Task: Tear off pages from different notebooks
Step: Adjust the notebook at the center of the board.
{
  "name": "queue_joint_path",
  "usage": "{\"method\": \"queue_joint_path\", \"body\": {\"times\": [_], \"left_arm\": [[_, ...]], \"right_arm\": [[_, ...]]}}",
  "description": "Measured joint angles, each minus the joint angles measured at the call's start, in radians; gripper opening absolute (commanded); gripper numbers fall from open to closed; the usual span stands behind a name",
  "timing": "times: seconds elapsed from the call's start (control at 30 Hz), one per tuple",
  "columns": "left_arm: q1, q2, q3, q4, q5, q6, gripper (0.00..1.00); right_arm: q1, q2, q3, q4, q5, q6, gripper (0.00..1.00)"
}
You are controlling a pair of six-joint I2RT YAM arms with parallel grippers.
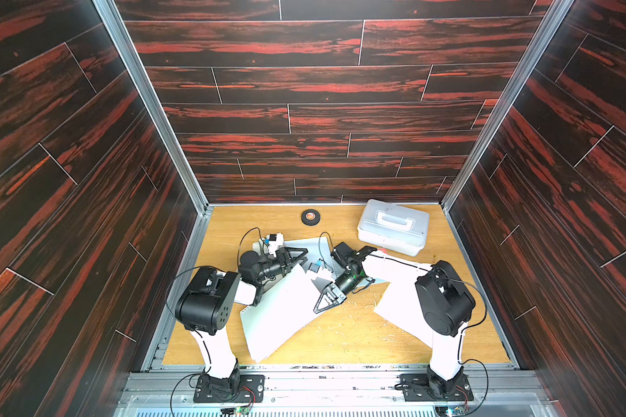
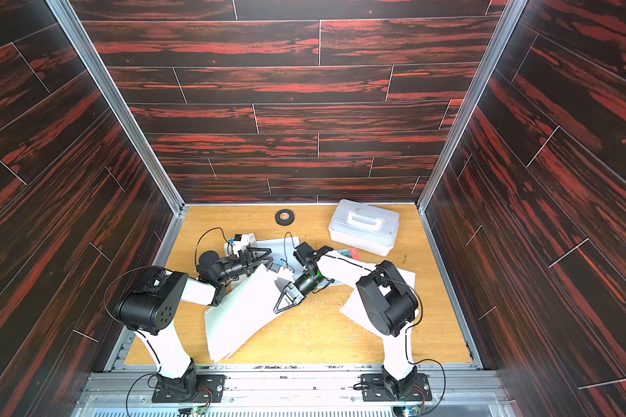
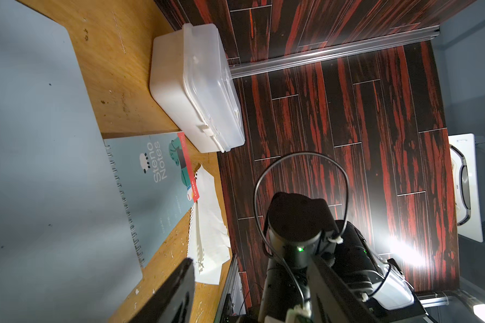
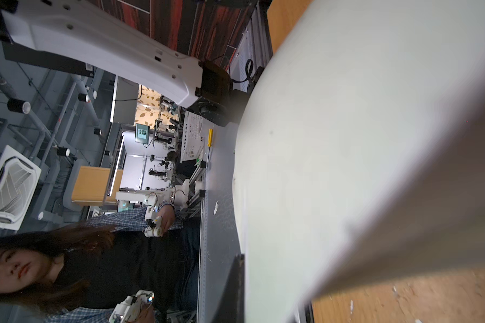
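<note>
While right fingers (image 1: 329,306) pinch the curled notebook sheet (image 1: 282,307), left fingers (image 3: 177,293) gape; empty.

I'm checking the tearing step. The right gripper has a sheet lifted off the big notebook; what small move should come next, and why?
Probably bring the left gripper down onto the notebook near its punched edge. The right gripper is shut on the raised page, which seems attached there, while the left hangs open, holding nothing.

White arm links (image 1: 215,346), black joints (image 1: 203,303), thin black cables (image 3: 300,153)
</note>
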Motion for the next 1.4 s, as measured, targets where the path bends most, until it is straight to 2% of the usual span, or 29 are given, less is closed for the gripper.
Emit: {"method": "queue_joint_path", "body": {"times": [0.17, 0.3, 0.57, 0.83, 0.9, 1.07, 1.1, 1.17, 1.3, 1.4], "left_arm": [[0.0, -0.013, -0.002, 0.002, -0.007, -0.007, 0.65], [0.0, -0.03, -0.004, 0.004, -0.007, -0.018, 0.65], [-0.03, -0.051, -0.013, 0.034, -0.011, -0.031, 0.62], [-0.079, -0.057, -0.036, 0.065, -0.038, -0.03, 0.63], [-0.079, -0.058, -0.04, 0.071, -0.047, -0.029, 0.65], [-0.082, -0.064, -0.056, 0.063, -0.063, -0.011, 0.83], [-0.083, -0.065, -0.059, 0.049, -0.069, 0.001, 0.88], [-0.083, -0.076, -0.064, 0.002, -0.08, 0.035, 0.89], [-0.083, -0.14, -0.061, -0.15, -0.095, 0.14, 0.77], [-0.084, -0.204, -0.049, -0.317, -0.106, 0.25, 0.74]], "right_arm": [[-0.071, -0.019, 0.0, -0.023, 0.058, 0.0, 0.0], [-0.093, -0.009, 0.02, -0.039, 0.158, 0.002, 0.0], [-0.127, 0.145, 0.192, -0.072, 0.393, 0.004, 0.0], [-0.136, 0.262, 0.376, -0.113, 0.507, -0.017, 0.0], [-0.136, 0.262, 0.386, -0.122, 0.527, -0.027, 0.0], [-0.136, 0.218, 0.356, -0.113, 0.579, -0.045, 0.0], [-0.136, 0.197, 0.336, -0.107, 0.589, -0.045, 0.0], [-0.136, 0.154, 0.299, -0.099, 0.603, -0.045, 0.0], [-0.136, 0.097, 0.251, -0.09, 0.609, -0.044, 0.0], [-0.136, 0.093, 0.25, -0.08, 0.611, -0.041, 0.0]]}}
